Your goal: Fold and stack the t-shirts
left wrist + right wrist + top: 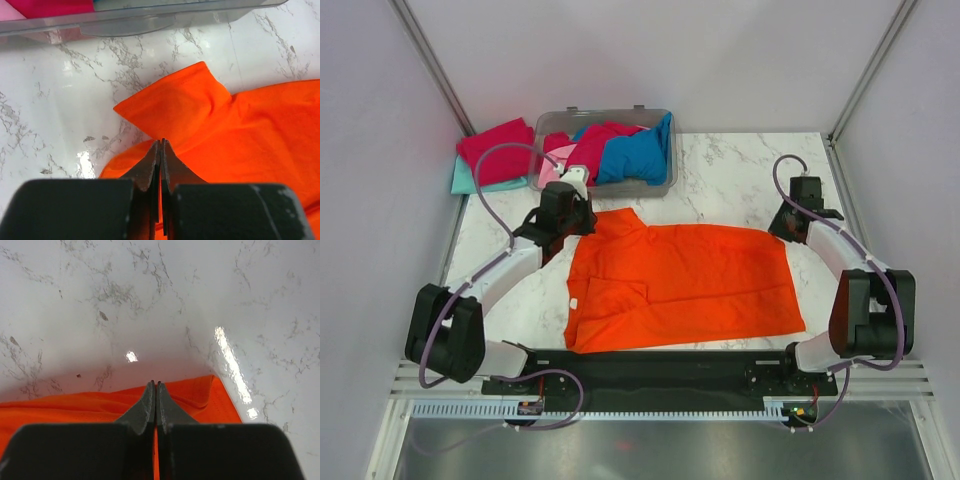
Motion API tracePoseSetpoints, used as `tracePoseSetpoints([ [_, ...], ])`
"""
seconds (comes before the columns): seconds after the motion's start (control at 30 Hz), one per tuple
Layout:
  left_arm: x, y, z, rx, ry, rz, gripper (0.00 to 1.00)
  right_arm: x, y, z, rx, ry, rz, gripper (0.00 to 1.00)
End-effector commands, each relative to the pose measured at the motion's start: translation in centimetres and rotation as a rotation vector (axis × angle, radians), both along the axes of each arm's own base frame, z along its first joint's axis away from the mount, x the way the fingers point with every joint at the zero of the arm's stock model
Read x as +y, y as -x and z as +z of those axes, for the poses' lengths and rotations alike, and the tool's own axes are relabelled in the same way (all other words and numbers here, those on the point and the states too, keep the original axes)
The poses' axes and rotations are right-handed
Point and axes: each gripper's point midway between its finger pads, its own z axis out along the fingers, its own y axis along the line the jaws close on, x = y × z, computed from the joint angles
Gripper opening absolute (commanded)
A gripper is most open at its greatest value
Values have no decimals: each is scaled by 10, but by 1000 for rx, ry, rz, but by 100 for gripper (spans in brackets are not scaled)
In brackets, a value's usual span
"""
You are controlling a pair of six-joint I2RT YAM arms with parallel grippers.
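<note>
Left gripper [161, 145] is pressed shut, pinching the orange shirt [690, 285] beside its far-left sleeve. Right gripper [155, 385] is likewise closed on the far-right hem corner. Between them the orange shirt lies spread on the table [740, 175], just short of the bin [605, 112].

Your left arm [505, 268] and right arm [840, 245] both reach forward and low. Your left gripper [160, 145] and right gripper [155, 385] have fingers pressed together.
</note>
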Motion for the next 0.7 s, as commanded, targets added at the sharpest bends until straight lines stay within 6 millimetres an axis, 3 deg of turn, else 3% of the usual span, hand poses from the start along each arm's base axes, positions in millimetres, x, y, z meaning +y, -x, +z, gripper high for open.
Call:
tracePoseSetpoints([
  [0.0,-3,9,21,-39,41,12,2,1,10,6,-21,-2,1,0],
  [0.17,-6,43,24,-45,55,14,2,-2,28,-1,-8,6,-23,0],
  [0.43,-13,85,34,-35,37,-1,2,-14,48,11,-33,51,-68,0],
  [0.67,3,110,35,-22,48,59,2,-31,70,3,-11,69,-129,0],
])
